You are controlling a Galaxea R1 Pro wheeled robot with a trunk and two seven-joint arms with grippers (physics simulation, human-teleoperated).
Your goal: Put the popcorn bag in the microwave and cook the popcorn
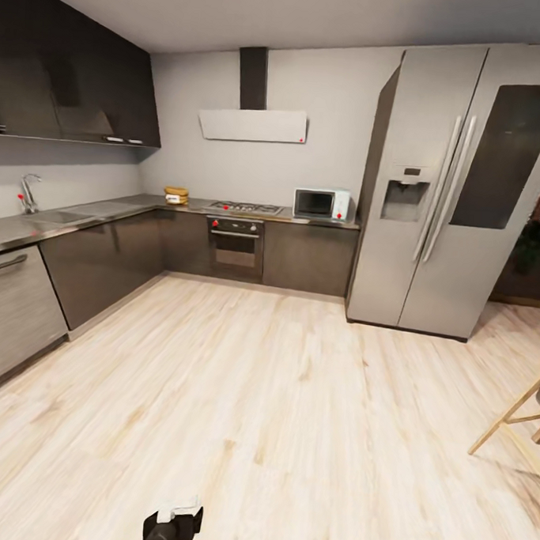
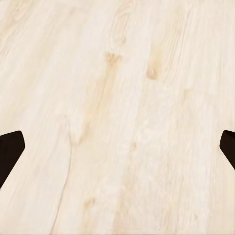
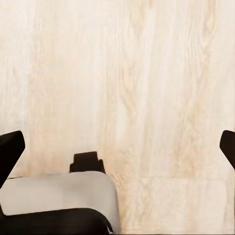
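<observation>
Pale wood floor (image 1: 278, 413) runs from your base to an L-shaped kitchen with grey walls and glossy black wall cabinets (image 1: 74, 85) at the upper left. Start at the left: a drawer front (image 1: 15, 308) with a bar handle sits under the tabletop (image 1: 67, 218), which carries a steel sink (image 1: 59, 215) and a tap (image 1: 27, 192). Follow that slab toward the corner and you reach the bag (image 1: 176, 195), a small golden-tan shape resting near the back wall, just left of the hob (image 1: 245, 208). Below the hob is the dark oven (image 1: 235, 248); above it hangs the white slanted hood (image 1: 254, 124). Further right on the same slab stands the microwave (image 1: 321, 203), door closed, at the end next to the tall grey fridge (image 1: 440, 192). Bag and microwave are well apart, with the hob between them. At the far right edge you see part of a wooden stool (image 1: 519, 418).

Close to you, at the bottom of the head view, a black and white part of the robot (image 1: 173, 526) pokes in.

Your left gripper (image 2: 117, 152) hangs over bare floor, jaws wide apart and holding nothing. Your right gripper (image 3: 117, 152) also faces the floor, jaws apart and empty, with a grey and black piece of the robot's body (image 3: 58, 200) just below it.
</observation>
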